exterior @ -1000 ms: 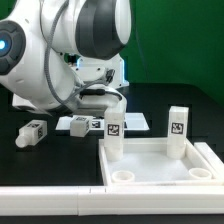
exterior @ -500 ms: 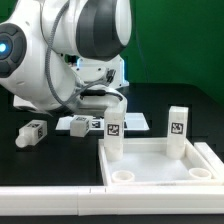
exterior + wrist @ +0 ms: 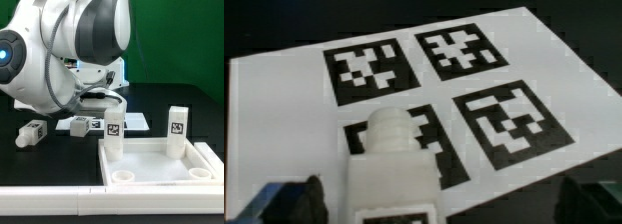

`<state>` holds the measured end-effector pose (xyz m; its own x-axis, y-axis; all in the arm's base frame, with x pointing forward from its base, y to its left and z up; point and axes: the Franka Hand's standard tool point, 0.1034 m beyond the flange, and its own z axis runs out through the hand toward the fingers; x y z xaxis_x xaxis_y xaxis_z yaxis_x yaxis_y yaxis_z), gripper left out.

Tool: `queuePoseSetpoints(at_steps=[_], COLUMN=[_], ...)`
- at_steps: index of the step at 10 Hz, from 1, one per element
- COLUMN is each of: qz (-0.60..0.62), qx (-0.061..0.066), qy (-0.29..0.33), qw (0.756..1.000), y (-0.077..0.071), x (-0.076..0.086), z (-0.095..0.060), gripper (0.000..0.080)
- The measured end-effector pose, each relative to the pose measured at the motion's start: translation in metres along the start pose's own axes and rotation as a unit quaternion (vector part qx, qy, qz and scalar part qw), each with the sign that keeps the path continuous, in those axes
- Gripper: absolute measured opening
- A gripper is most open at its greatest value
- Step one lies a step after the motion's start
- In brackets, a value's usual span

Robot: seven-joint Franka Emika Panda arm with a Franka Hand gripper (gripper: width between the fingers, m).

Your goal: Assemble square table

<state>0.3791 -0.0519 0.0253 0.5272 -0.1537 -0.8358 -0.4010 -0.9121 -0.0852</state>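
Observation:
The white square table top (image 3: 208, 158) lies at the exterior view's right, tray-like, with round sockets in its near corners. A tagged white leg (image 3: 113, 135) stands upright in its far left corner. A second leg (image 3: 178, 130) stands in the far right corner. My gripper (image 3: 112, 102) hangs low, to the left of the left leg. In the wrist view the gripper (image 3: 438, 205) is open. The dark fingers (image 3: 292, 200) stand wide on either side of a loose leg without touching it. That leg and another (image 3: 32, 131) (image 3: 83, 124) lie loose on the black table.
The marker board (image 3: 132, 121) lies flat behind the left leg, and its four tags fill the wrist view (image 3: 455, 70). A long white rail (image 3: 50, 203) runs along the front edge. The robot's bulky arm (image 3: 60, 50) fills the upper left.
The arm has shifted very slightly. The legs and the table top have not moved.

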Motion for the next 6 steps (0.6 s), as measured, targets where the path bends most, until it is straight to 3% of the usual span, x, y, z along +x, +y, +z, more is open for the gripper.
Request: queuePoseSetpoints(at_steps=[6], qz=[0.012], qx=[0.003], qy=[-0.006], qw=[1.000], y=[0.0030], x=[0.0005], z=[0.0033], gripper=[0.0649])
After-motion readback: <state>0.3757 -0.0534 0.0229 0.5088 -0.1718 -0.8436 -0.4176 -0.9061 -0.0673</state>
